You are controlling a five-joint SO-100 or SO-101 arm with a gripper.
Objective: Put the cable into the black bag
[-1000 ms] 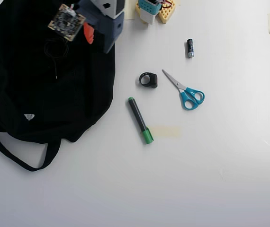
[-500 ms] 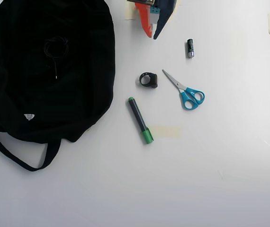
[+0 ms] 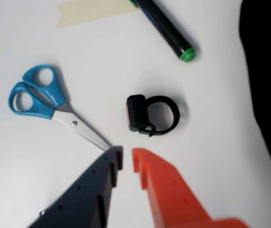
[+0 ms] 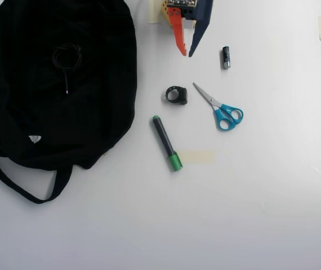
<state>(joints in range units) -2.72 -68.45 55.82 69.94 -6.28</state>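
One second earlier the gripper hung over the black bag; now it is clear, slightly parted and empty. The cable lies on the bag, so the task looks finished.

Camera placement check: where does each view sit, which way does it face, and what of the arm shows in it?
Wrist view: rides on the arm, looking down past the end effector at the table; its dark and orange fingers fill the bottom edge, empty and slightly apart.
Overhead view: fixed above, looking straight down at the table, the black bag and the cable lying on it; only the end effector enters at the top edge.
Shared: scissors, black ring, marker.
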